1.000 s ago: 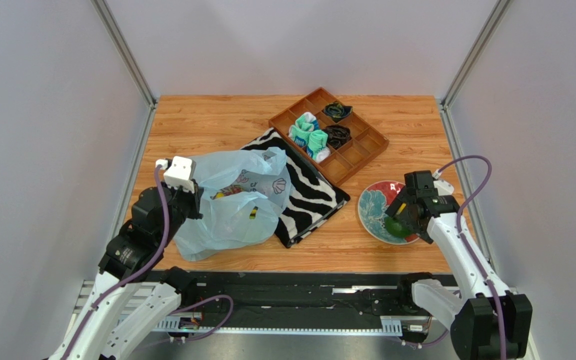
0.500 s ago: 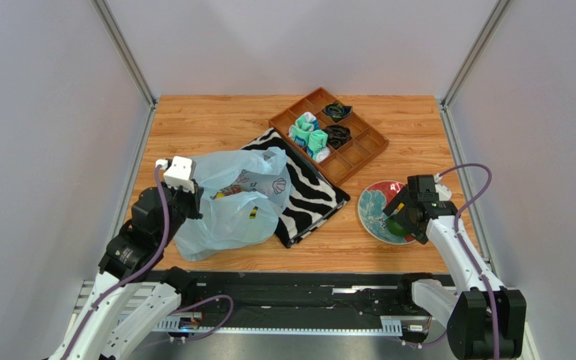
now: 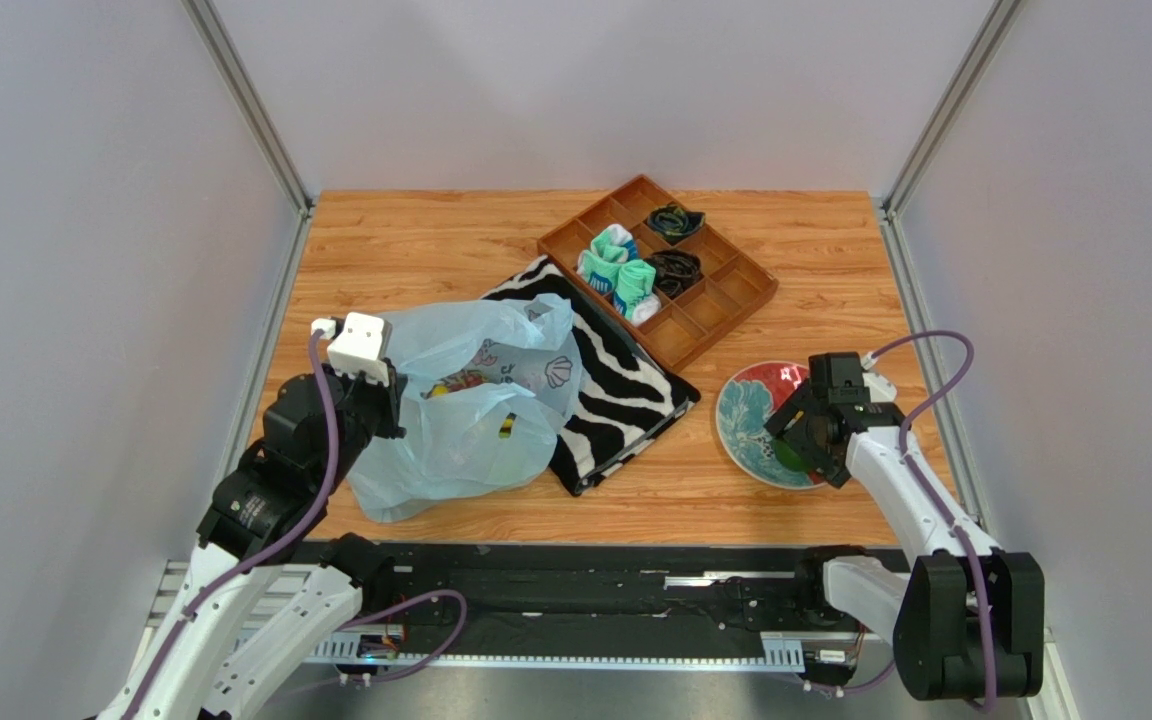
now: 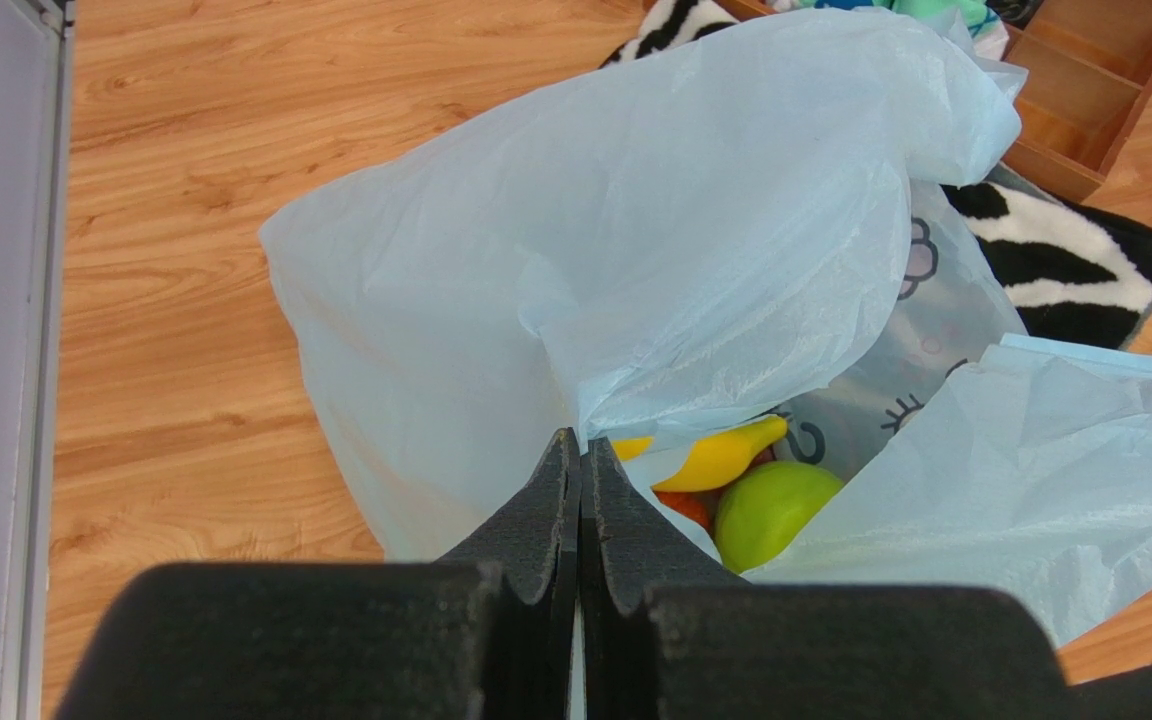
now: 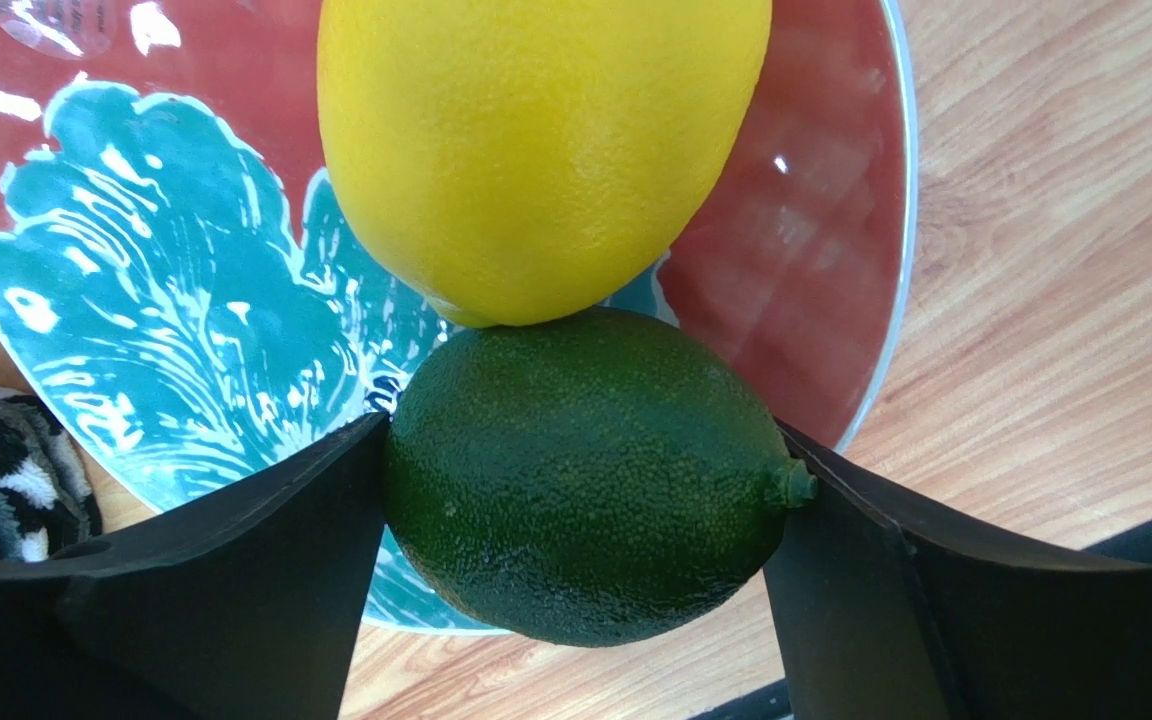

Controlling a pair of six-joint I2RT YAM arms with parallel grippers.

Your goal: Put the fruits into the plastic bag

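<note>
Lime [image 5: 582, 480] lies end to end between the wide-spread fingers [image 5: 237, 570] of the right gripper [image 5: 582, 458], both touching it; the left gripper [image 4: 581, 458] pinches the bag [image 4: 657, 240].

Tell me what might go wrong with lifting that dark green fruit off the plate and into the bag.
1. The right jaws meet the dark green fruit only at its rounded ends; it may slip out on the lift.
2. The lemon touches it, so it may roll across the plate.
3. The left jaws pinch just a thin edge of the plastic bag; the film could slip free and the mouth sag shut.
</note>
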